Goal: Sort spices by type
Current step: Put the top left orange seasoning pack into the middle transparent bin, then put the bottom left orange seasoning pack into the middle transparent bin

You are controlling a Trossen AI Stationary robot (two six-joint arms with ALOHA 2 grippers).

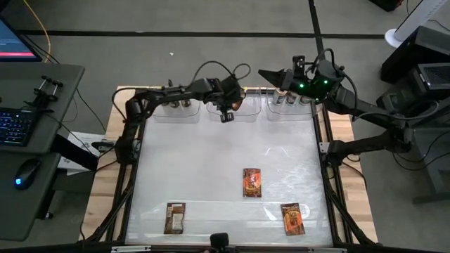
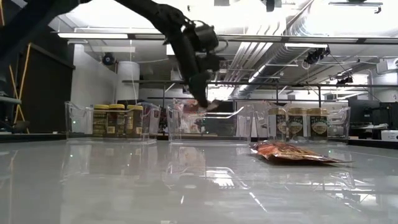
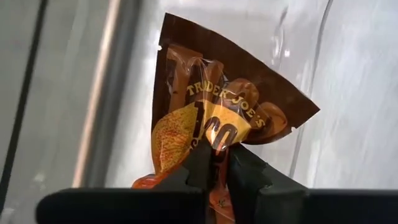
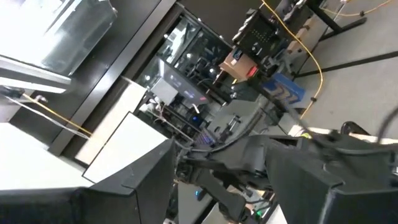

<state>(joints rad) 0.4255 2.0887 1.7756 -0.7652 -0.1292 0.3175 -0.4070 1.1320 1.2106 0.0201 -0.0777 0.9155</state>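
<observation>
The left hand [image 3: 214,163] pinches a flat brown-orange printed foil packet [image 3: 214,102] by its edge; light, floppy, probably slippery, so grip firmly.

I'm looking at a glossy white table [image 1: 211,169]. Three packets [image 1: 252,182] [image 1: 174,217] [image 1: 292,218] lie flat on it. Three clear bins [image 1: 176,112] [image 1: 242,110] [image 1: 290,109] line its far edge.

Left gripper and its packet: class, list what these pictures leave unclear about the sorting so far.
- Held packet: its lower end is hidden by the left gripper fingers, left wrist view.
- Middle bin: contents blurred by glare, low view.
- Jars: partly covered by the arms, high view.
- Jar labels: too small to read, low view.
</observation>
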